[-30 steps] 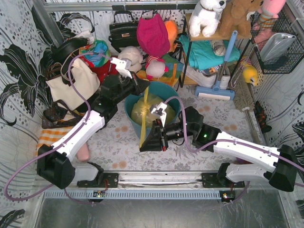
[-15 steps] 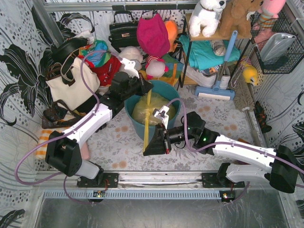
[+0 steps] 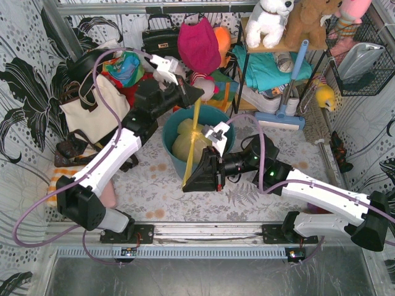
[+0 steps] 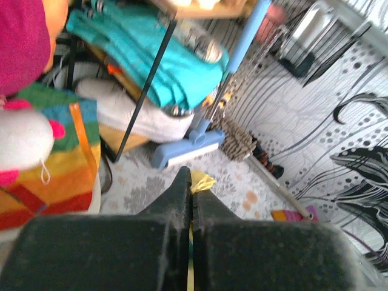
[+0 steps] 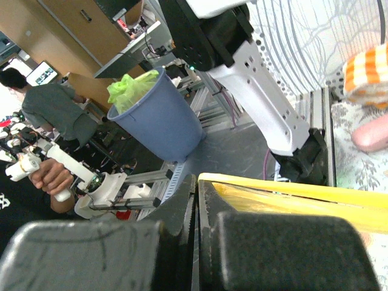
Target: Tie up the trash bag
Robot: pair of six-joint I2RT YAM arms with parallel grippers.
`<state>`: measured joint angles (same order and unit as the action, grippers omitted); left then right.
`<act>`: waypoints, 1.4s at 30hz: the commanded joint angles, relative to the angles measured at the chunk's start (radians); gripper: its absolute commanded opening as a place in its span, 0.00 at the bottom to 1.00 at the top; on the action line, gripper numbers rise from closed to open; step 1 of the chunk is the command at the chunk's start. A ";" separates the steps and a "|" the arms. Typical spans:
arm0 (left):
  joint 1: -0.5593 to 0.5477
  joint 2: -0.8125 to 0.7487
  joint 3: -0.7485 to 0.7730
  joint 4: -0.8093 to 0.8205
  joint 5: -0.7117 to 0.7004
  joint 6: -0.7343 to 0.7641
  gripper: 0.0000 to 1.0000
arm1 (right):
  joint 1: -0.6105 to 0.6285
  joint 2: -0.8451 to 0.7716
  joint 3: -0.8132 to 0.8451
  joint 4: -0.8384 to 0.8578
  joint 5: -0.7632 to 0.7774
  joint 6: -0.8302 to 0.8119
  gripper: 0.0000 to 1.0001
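Observation:
The trash bag point(image 3: 184, 140), translucent yellow-green with pale crumpled paper inside, sits in the teal round bin point(image 3: 217, 116). Two long yellow strips run out from its top. My left gripper point(image 3: 200, 95) is beyond the bin's far rim and is shut on the end of the upper strip point(image 3: 196, 117); a yellow tip point(image 4: 202, 180) pokes out past the closed fingers point(image 4: 182, 200). My right gripper point(image 3: 186, 186) is in front of the bin, high over the floor, and is shut on the other strip point(image 3: 192, 165), which lies taut beside its jaws in the right wrist view point(image 5: 297, 197).
A cream tote bag point(image 3: 92, 110) and a black handbag point(image 3: 159, 40) stand at the back left. A wire shelf point(image 3: 244, 68) with soft toys and teal cloth is at the back right, with a blue mop point(image 3: 281, 116) beside it. A striped cloth point(image 3: 65, 176) lies left.
My left gripper has moved up and away past the bin's far rim, drawing its strip longer. My right gripper stays in front of the bin, holding its strip; the two strips now pull apart.

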<state>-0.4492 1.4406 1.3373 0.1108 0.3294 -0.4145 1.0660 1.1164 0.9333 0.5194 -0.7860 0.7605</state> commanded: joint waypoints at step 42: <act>0.090 0.284 0.102 0.058 -0.225 0.140 0.00 | 0.034 -0.005 -0.201 0.506 -0.164 0.357 0.00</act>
<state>-0.4423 1.6321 1.4540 0.0555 0.2886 -0.3058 1.0378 1.1412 0.7616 0.7937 -0.7368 0.9615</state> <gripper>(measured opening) 0.011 0.003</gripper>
